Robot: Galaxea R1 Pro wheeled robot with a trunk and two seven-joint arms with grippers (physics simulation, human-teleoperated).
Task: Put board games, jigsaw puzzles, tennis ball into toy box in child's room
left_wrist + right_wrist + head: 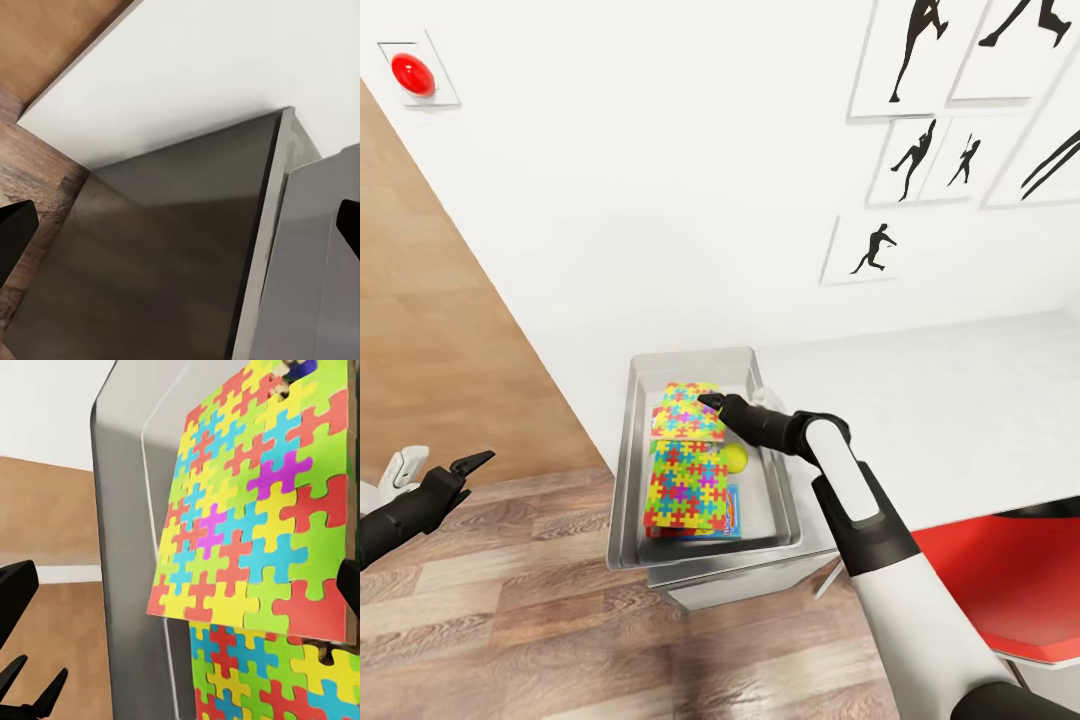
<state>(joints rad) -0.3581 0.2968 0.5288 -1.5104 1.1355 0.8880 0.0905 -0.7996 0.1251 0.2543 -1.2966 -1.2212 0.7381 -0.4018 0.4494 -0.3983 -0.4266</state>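
The pale grey toy box [628, 470] stands on the end of the table [960, 420]. Inside it lie two jigsaw puzzles: one at the far end [682, 412] overlaps the edge of the nearer one [688, 488]. The tennis ball [735, 458] rests beside them, and a light-blue board game edge [732, 512] shows under the near puzzle. My right gripper [710, 402] hovers open just over the far puzzle [255, 510], with the box wall [127, 510] beside it. My left gripper [472, 463] hangs open low over the floor, left of the box.
A red chair [1010, 580] sits under the table by my right arm. A brown door [430, 330] and wood floor [510, 600] lie to the left. The left wrist view faces a dark grey panel [165, 270] below the white wall [210, 67].
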